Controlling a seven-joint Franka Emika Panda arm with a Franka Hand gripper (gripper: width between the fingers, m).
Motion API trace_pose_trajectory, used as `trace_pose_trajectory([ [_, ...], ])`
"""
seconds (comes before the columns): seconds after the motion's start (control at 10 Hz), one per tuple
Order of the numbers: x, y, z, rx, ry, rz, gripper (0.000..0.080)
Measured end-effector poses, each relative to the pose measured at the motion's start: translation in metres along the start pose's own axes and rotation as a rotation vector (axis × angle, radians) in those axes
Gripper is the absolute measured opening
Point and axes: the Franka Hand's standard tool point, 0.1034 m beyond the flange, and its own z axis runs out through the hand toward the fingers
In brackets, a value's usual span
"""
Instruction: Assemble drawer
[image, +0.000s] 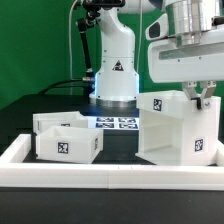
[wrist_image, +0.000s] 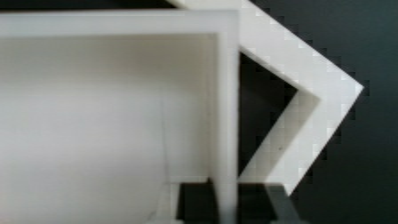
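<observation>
The tall boxy case (image: 170, 125) of the drawer stands upright at the exterior view's right, with a square tag on its top and another on its front. My gripper (image: 200, 97) comes down from above and is shut on the top edge of the case's right wall. In the wrist view that thin white wall (wrist_image: 228, 100) runs between my two dark fingers (wrist_image: 199, 203), with the gripper (wrist_image: 231, 200) astride it. Two small shallow trays (image: 68, 143) (image: 60, 121) sit side by side on the exterior view's left, the nearer one showing a tag.
The marker board (image: 115, 123) lies flat between the trays and the case. The long low white border wall (image: 110, 172) runs along the front. The robot's white base (image: 115, 70) stands at the back. A white bent strip (wrist_image: 311, 110) lies beside the case on the black table.
</observation>
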Motion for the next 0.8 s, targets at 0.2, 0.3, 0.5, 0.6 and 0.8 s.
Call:
trace_pose_trajectory([
  [0.2,0.004,-0.001,0.0,0.0,-0.024,0.106,0.0041],
  [0.3,0.009,-0.006,0.001,0.0,-0.042,0.197,0.0041],
  [0.5,0.014,-0.015,0.004,0.006,-0.069,0.398,0.0041],
  [0.6,0.018,-0.019,0.003,0.004,-0.084,0.471,0.0041],
  [0.8,0.024,-0.025,0.006,0.018,-0.097,0.508,0.0041],
])
